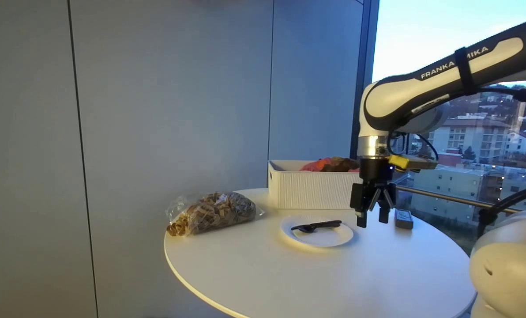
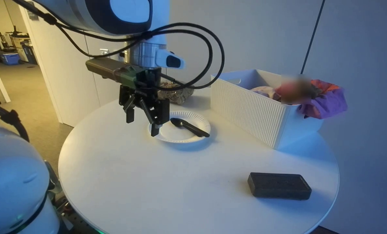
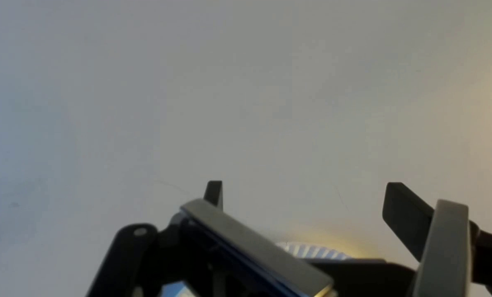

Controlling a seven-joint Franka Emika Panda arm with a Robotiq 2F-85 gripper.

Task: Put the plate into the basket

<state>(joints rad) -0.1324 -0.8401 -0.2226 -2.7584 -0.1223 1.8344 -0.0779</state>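
Observation:
The plate [image 1: 320, 239], round and white with a ridged rim, lies flat on the table. It also shows in an exterior view [image 2: 172, 135], and a bit of its rim [image 3: 312, 251] shows at the bottom of the wrist view. Dark utensils [image 1: 318, 226] lie on it. The basket [image 1: 316, 191], a white ribbed rectangular bin, stands behind the plate; it also shows in an exterior view [image 2: 248, 113]. My gripper [image 1: 372, 217] hangs above the table beside the plate, apart from it. Its fingers are spread with nothing between them, as the wrist view [image 3: 308, 194] shows.
Coloured cloth [image 2: 326, 100] fills part of the basket and hangs over one end. A clear bag of brownish food [image 1: 219, 213] lies near the table's [image 1: 263, 278] far edge. A dark flat box [image 2: 279, 186] lies near the table's edge by the basket.

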